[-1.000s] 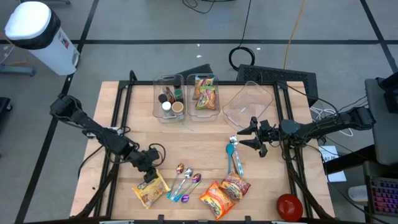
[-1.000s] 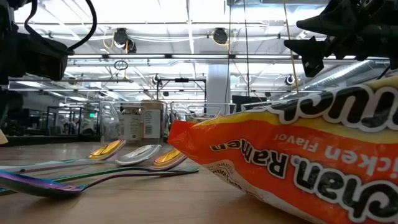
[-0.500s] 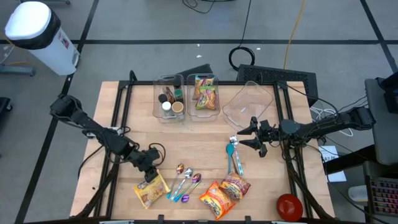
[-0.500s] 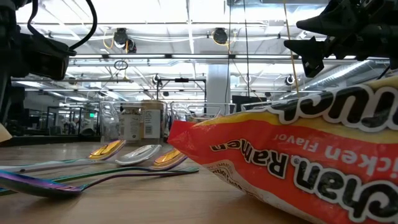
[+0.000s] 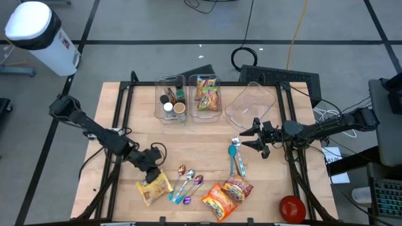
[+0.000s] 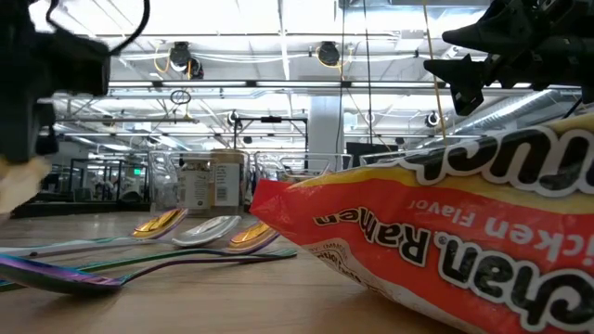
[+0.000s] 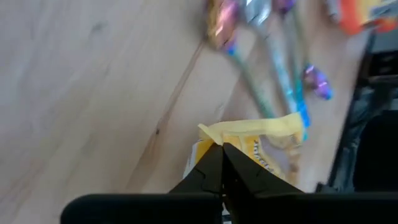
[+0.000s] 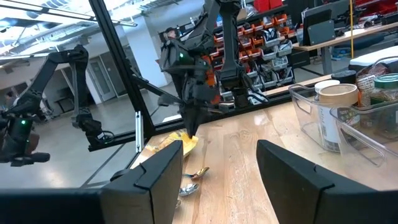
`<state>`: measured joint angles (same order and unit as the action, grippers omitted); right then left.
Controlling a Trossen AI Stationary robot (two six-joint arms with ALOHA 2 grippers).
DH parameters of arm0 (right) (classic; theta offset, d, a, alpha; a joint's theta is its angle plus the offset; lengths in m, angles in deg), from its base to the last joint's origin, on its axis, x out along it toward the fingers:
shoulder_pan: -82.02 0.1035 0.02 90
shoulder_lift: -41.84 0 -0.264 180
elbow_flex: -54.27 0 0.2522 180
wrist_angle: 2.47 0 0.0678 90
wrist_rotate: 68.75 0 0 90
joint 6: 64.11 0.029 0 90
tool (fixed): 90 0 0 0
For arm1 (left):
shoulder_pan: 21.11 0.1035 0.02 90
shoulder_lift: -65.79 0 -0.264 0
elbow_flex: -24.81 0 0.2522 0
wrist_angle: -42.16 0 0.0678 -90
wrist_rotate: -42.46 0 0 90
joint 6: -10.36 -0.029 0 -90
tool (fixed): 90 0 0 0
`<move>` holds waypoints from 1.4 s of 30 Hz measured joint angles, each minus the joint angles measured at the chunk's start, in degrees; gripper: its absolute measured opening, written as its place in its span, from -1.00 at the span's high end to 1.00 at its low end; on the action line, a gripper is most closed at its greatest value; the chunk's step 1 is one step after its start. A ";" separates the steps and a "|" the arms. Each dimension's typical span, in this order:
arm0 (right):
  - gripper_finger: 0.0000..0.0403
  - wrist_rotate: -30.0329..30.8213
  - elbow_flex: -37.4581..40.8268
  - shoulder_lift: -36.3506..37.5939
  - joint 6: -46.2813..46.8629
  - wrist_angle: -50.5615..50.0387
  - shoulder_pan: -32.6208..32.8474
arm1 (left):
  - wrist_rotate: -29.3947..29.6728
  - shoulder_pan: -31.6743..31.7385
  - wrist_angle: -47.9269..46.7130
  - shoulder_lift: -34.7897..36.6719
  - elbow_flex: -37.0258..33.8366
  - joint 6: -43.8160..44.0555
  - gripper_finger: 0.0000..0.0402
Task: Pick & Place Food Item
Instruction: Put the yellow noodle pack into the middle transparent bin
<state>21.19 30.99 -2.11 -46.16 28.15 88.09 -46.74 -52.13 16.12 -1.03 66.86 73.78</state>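
A yellow ramen packet (image 5: 154,189) lies near the table's front edge, left of centre. My left gripper (image 5: 151,178) is shut on its far end; the left wrist view shows the closed fingertips (image 7: 221,149) at the packet's crimped edge. In the low view the packet's pale end (image 6: 19,184) shows at the far left, raised off the wood. My right gripper (image 5: 256,137) hovers open over the right half of the table, just right of two teal spoons (image 5: 236,157), with nothing between its fingers (image 8: 217,168). My left gripper pinches the yellow packet's far crimped edge (image 7: 212,134) between its two fingertips. The fingers come down at a slant from the table's far left. The held end is raised, and the packet's near part (image 5: 156,194) still rests on the table.
Two orange ramen packets (image 5: 226,194) lie at the front centre, with several metal spoons (image 5: 188,183) between them and the yellow one. At the back stand a bin of cups and jars (image 5: 171,99), a bin of food packets (image 5: 207,94) and a tilted clear bin (image 5: 251,103). A red object (image 5: 292,208) sits front right.
My left gripper has shut on the yellow packet's far edge. The packet's held end has come up a little and the packet has bunched slightly, while its near part stays on the table.
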 joint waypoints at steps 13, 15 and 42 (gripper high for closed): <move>0.03 0.00 0.00 0.01 0.00 -0.01 0.00 | 23.51 1.23 0.52 10.30 9.67 -27.83 0.98; 0.03 0.00 0.00 -0.02 -0.04 -0.02 0.00 | 27.83 2.30 0.93 10.66 11.14 -32.52 0.98; 0.03 0.00 0.00 0.01 -0.66 -1.27 0.00 | 16.77 37.26 57.37 -7.12 12.10 -64.63 0.98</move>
<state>21.20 30.99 -2.10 -46.81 26.88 88.09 -29.98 -14.88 73.49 -8.15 78.95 9.15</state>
